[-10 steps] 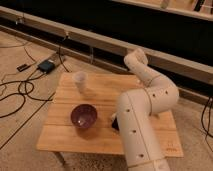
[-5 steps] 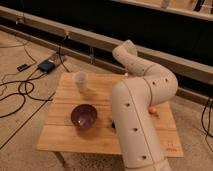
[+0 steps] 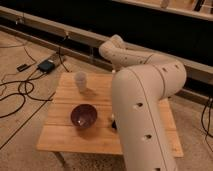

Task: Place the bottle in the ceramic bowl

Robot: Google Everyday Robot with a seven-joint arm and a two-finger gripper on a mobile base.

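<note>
Nearest me, the thick pale arm fills the lower right of the frame and hides most of a black device on the wooden tabletop. Left of it, at lower centre-left, the ceramic bowl sits with nothing in it. Further back, above the bowl in the frame and apart from it, a cup stands upright and untouched. Beyond that, at upper centre, the arm's tip with the pincer has swung leftward over the last second and now hangs up and to the right of the cup. I cannot tell whether the pincer is wide or narrow. To my eye the arm is swinging across
</note>
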